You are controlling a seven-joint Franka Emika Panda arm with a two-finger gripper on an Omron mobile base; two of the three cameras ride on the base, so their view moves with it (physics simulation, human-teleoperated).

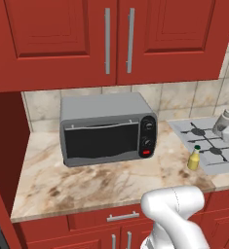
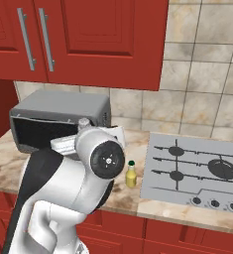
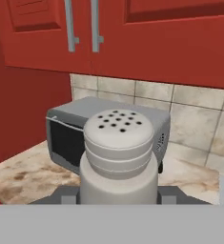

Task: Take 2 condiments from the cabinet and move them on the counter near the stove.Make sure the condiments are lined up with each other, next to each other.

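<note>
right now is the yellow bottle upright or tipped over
Upright: the yellow bottle stands on the counter beside the stove, green cap on top.

counter [image 1: 86, 180]: glossy marbled stone | cabinet [image 1: 52, 44]: red wood | stove [image 2: 197, 168]: matt metal

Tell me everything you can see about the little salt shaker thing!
The shaker is short, round and grey-white, with a domed top dotted with small dark holes and ridged rings under it. It looks like smooth plastic or metal. It stands upright between the fingers of the shut gripper. In the left base view it is above the stove, to the right of the toaster oven.
</note>
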